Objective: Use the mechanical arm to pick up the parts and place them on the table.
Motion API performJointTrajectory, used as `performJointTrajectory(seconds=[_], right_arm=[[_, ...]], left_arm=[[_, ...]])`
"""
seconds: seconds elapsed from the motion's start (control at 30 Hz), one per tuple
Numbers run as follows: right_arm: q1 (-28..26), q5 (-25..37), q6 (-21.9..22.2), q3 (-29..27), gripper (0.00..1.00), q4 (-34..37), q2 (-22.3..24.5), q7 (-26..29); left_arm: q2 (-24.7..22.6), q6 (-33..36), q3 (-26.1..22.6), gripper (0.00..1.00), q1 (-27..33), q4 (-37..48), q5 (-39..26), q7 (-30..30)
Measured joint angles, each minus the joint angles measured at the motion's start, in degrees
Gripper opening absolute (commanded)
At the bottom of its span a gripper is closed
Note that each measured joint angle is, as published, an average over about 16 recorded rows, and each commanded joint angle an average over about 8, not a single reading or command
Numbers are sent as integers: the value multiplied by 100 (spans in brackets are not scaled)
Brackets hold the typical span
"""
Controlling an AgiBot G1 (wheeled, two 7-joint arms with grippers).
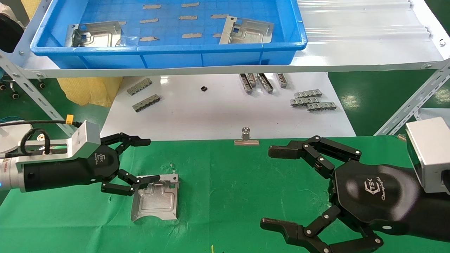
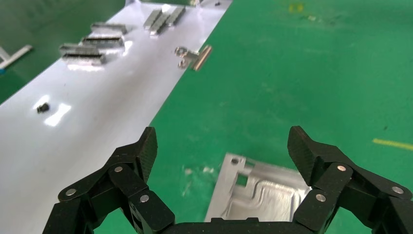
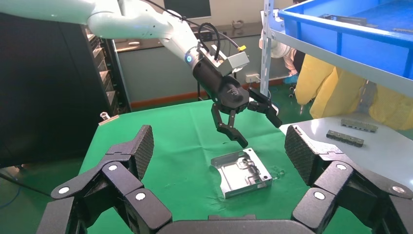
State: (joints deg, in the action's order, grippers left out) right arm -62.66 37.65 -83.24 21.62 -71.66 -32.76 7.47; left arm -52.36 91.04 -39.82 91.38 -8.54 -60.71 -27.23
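A silver stamped plate (image 1: 155,198) lies flat on the green cloth table (image 1: 228,182). It also shows in the left wrist view (image 2: 263,192) and the right wrist view (image 3: 242,172). My left gripper (image 1: 142,161) is open just above the plate's left edge, holding nothing; its fingers (image 2: 143,148) stand wide apart. My right gripper (image 1: 272,186) is open and empty over the cloth at the right, apart from the plate. Two more silver plates (image 1: 94,34) (image 1: 247,31) lie in the blue bin (image 1: 168,52) on the raised shelf.
A white board (image 1: 225,112) behind the cloth carries several small grey slotted strips (image 1: 313,99) and a small black piece (image 1: 203,89). A silver binder clip (image 1: 246,137) holds the cloth's far edge. Angled metal shelf struts (image 1: 415,102) stand at both sides.
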Motion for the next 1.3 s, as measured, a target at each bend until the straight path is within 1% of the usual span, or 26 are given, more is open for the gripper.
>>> performJointTrajectory(seconds=[1.3], right_arm=[[0,-1,0,1,100,0,0,0]], left_arm=[[1285,-396,1763,100,-2209,-4819,1396,2814]])
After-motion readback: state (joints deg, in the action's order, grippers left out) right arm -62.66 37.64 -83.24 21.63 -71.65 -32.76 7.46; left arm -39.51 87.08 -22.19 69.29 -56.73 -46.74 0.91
